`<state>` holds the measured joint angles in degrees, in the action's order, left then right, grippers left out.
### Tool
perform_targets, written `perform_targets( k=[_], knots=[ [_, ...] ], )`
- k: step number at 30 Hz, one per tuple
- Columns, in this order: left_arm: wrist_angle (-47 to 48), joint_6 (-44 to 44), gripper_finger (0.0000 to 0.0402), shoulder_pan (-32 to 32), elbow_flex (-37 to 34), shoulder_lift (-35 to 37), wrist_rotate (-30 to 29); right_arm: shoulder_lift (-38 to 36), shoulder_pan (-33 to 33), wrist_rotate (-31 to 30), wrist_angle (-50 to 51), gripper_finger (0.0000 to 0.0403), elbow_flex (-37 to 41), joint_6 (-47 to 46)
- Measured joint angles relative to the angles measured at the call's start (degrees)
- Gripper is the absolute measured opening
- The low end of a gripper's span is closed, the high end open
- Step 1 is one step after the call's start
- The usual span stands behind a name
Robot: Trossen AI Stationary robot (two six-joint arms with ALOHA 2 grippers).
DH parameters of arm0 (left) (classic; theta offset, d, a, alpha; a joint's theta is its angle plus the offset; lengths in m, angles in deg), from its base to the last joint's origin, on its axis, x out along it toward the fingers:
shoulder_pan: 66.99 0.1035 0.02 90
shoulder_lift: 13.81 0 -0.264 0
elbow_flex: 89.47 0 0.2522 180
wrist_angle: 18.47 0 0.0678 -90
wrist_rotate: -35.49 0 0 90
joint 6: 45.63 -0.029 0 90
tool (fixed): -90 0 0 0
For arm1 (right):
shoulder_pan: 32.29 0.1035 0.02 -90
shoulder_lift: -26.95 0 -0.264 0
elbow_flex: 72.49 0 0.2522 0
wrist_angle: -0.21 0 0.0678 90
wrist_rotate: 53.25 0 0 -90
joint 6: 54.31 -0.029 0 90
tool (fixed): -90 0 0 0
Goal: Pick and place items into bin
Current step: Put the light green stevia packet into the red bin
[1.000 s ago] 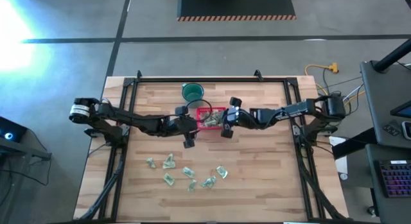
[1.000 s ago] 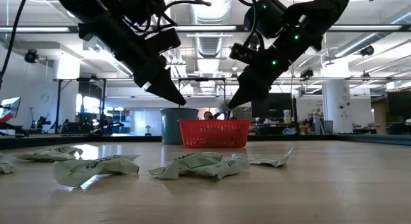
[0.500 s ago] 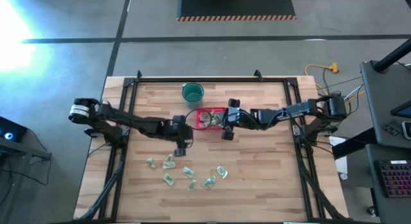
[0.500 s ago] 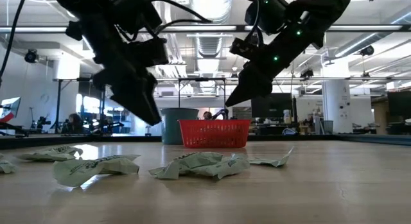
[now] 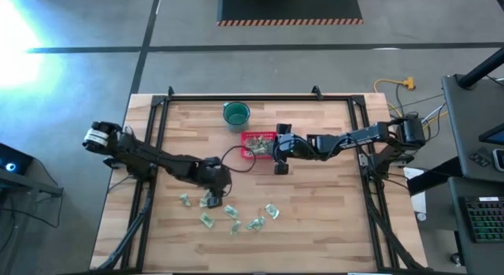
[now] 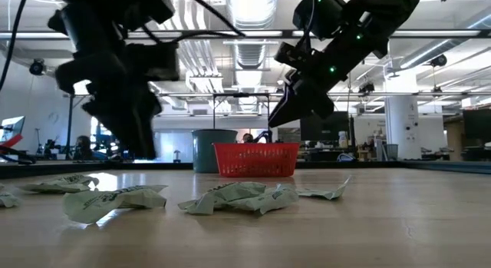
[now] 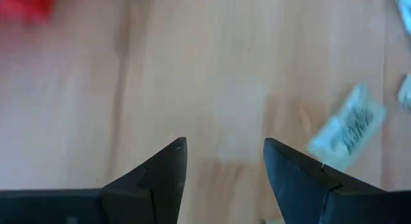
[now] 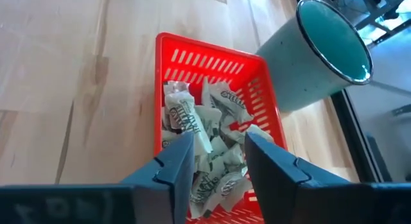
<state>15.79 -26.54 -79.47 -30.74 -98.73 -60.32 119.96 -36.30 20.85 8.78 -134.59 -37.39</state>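
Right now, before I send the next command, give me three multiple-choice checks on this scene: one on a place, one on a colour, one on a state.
1. Where is the left tool?
A. Over the loose wrapped pieces on the table
B. Inside the red basket
C. Over the green cup

2. What colour is the basket holding the dropped pieces?
A. Blue
B. Red
C. Yellow

3. How is the right tool?
A. Shut on a piece
B. Shut on the basket's rim
C. Open, holding nothing

Answers:
1. A: the high view shows it at the near cluster, away from basket and cup.
2. B: the right wrist view shows red mesh walls around the pieces.
3. C: its fingers stand apart over the basket with nothing between them.
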Motion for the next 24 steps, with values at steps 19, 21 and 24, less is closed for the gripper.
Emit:
perform_targets(
  k=[19,21,24],
  knots=[
    [18.65,28.59,0.0189,-3.06,1.37,0.37,-0.65,-0.02,0.0,1.14,-3.16,0.0118,0.0,2.41],
    [18.57,28.59,0.0189,-3.06,1.35,0.37,-0.63,-0.02,0.0,1.34,-3.16,0.0115,0.0,2.57],
    [18.57,28.62,0.0189,-3.06,1.35,0.37,-0.53,-0.04,0.0,1.4,-3.18,0.0112,0.0,2.58]
  ],
)
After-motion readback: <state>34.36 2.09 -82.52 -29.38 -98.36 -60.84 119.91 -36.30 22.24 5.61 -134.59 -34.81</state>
